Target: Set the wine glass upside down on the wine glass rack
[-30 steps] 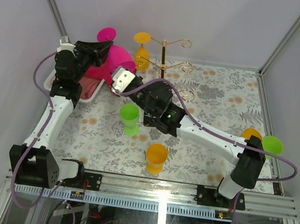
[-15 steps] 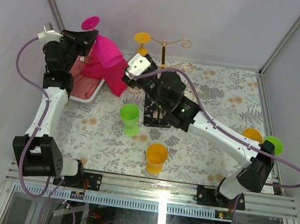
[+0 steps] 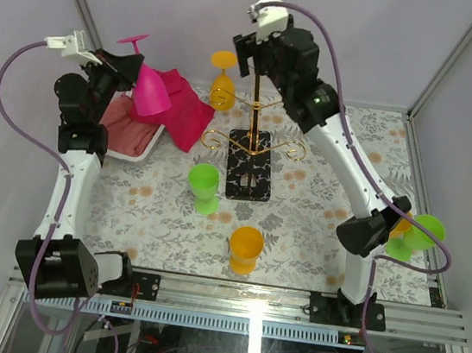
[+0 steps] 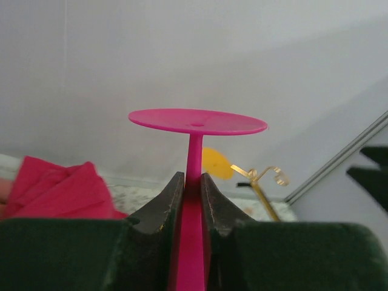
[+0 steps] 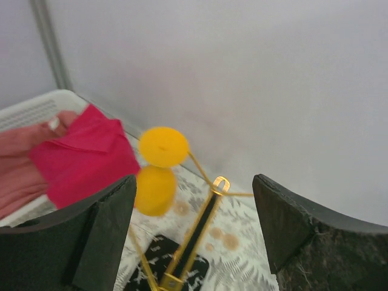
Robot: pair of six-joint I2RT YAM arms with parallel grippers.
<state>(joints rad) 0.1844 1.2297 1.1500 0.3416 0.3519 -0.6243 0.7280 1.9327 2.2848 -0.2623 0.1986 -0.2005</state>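
Observation:
A pink wine glass hangs upside down, foot on top, above the white tray. My left gripper is shut on its stem. In the left wrist view the dark fingers pinch the pink stem just under the round foot of the wine glass. The wine glass rack, gold wire on a black patterned base, stands at mid-table to the right of the glass. My right gripper hovers high over the rack, open and holding nothing. In the right wrist view the right gripper looks down on the wine glass rack.
A yellow glass hangs upside down on a left arm of the rack. A green glass and a yellow glass stand in front of it. A white tray holds pink cloths. Two more glasses sit at the right edge.
The left arm has moved the pink glass to the left. The right gripper has opened and risen from beside the glass to above the rack.

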